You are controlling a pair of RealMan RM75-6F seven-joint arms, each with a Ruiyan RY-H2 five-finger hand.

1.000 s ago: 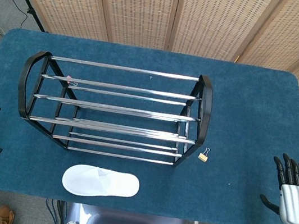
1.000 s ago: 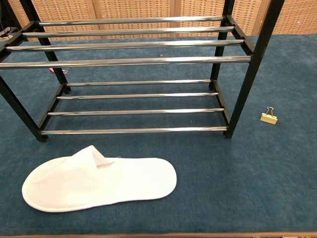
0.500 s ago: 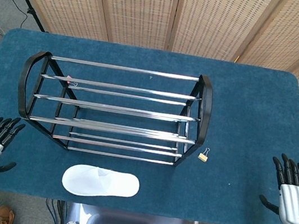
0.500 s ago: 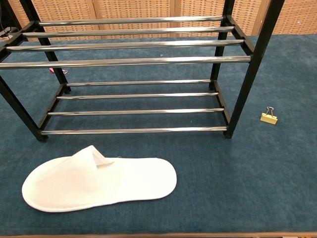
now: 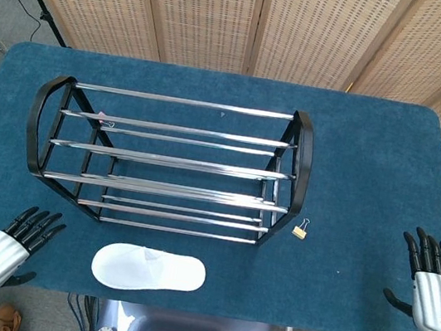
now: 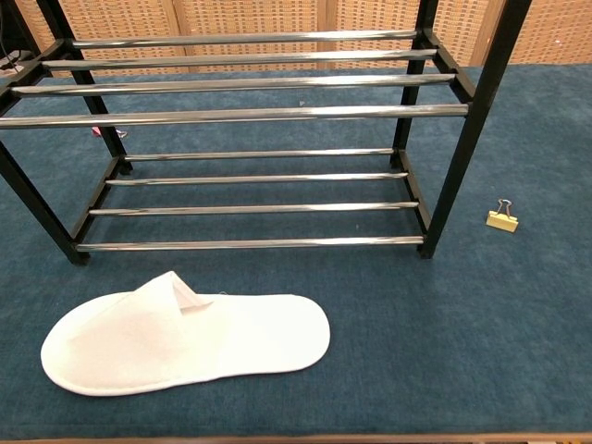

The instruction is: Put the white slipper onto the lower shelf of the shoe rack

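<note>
The white slipper (image 5: 149, 269) (image 6: 182, 339) lies flat on the blue table in front of the shoe rack, toe to the left. The black and chrome shoe rack (image 5: 167, 159) (image 6: 250, 116) stands behind it; its lower shelf (image 6: 254, 196) is bare. My left hand (image 5: 8, 246) hovers at the table's front left corner, left of the slipper, fingers spread and holding nothing. At the front right edge my right hand (image 5: 435, 286) is open as well, far from the slipper. Neither hand shows in the chest view.
A small yellow binder clip (image 5: 300, 229) (image 6: 502, 216) lies on the table just right of the rack's front right leg. A small pink thing (image 5: 102, 116) sits under the rack's back left. Wicker screens stand behind the table.
My left hand has moved right and toward the front, from the table's left edge closer to the slipper. The right hand, slipper and rack have stayed put.
</note>
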